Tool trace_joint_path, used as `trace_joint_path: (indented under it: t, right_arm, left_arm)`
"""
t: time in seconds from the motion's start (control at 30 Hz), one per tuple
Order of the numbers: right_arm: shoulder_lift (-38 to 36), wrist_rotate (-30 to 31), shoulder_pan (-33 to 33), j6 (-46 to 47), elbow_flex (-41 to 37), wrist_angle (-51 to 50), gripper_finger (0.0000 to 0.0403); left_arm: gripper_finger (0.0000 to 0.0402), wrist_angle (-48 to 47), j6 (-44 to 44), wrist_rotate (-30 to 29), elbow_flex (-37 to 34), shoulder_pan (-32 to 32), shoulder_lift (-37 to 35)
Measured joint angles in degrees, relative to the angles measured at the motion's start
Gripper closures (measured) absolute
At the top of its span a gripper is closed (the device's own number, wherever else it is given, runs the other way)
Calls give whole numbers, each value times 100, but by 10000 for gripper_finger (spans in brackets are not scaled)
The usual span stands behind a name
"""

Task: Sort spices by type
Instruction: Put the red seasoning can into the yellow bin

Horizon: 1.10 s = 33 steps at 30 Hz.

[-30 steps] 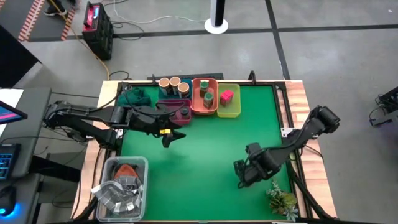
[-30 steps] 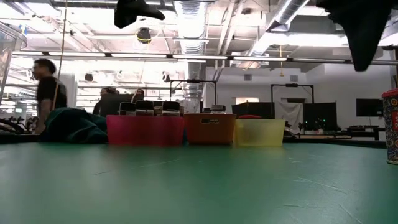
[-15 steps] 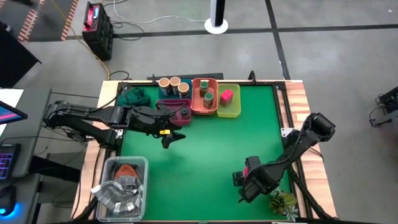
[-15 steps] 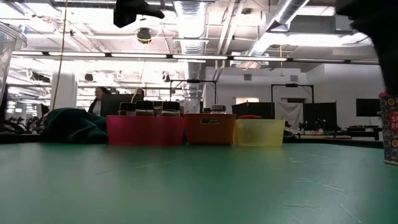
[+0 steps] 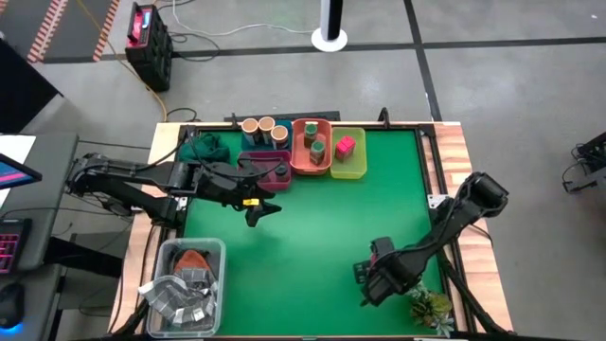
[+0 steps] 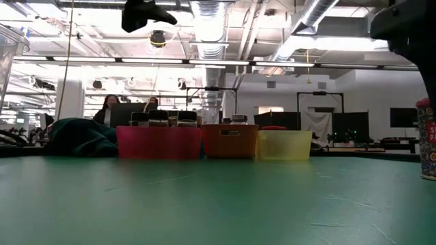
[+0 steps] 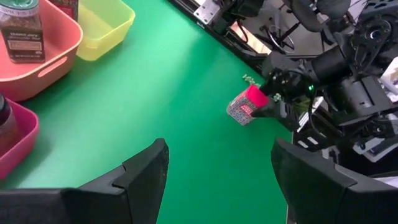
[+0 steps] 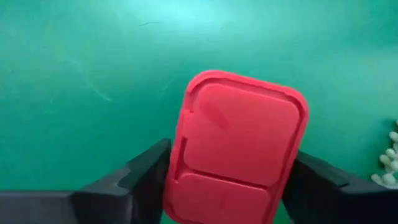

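A small pink box (image 5: 382, 249) with a red lid (image 8: 239, 143) and patterned sides (image 7: 240, 111) stands near the table's right near corner. My right gripper (image 5: 375, 275) is over it, with a finger on either side of the lid. My left gripper (image 5: 260, 210) hovers open over the green mat in front of the magenta tray (image 5: 254, 157). A second pink box (image 5: 345, 146) sits in the yellow-green tray. Green-topped jars (image 5: 316, 149) are in the orange tray. Tan-topped jars (image 5: 266, 125) stand at the far edge. A dark jar (image 5: 281, 170) is in the magenta tray. My right gripper has the pink box's lid end (image 8: 186, 155) between its two fingers, with one finger (image 8: 146, 171) against each of two opposite sides. The fingers come from above, pointing down. The box stands upright with its base on the mat (image 6: 428, 175).
A clear tub of grey packets (image 5: 187, 284) sits at the near left corner. A dark green cloth (image 5: 204, 147) lies at the far left. A plant sprig (image 5: 428, 305) lies just near-right of the right gripper. People show in the room behind the table (image 6: 109, 105).
My right gripper has moved toward the table's near edge, and the pink box's lid has come into sight in the high view. The box has stayed where it stood on the mat.
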Motion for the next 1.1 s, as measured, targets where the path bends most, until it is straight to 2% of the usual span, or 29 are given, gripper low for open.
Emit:
trace_joint_path:
  t: [0.17,0.3,0.43,0.6,0.83,0.97,1.1]
  right_arm:
    - [-1,-5,-177,-942,71,76,159]
    - [-74,-19,-551,-2190,154,-19,159]
    - [-346,-19,-1121,-3671,244,-228,156]
    - [-814,35,-2164,-5231,260,-991,154]
    - [-1420,159,-3770,-7976,260,-1052,159]
    - [-1510,156,-4589,-9588,383,-1043,158]
    - [-1410,156,-5218,-11135,893,-1045,158]
  left_arm:
    - [133,201,28,91,0,0,-52]
    - [133,531,251,126,8,2,-271]
    - [133,515,473,-183,9,44,-472]
    - [133,494,506,-273,9,55,-480]
    - [133,483,759,-197,9,50,-194]
    - [133,456,1081,-360,9,48,-195]
    - [133,140,1404,-599,4,101,-278]
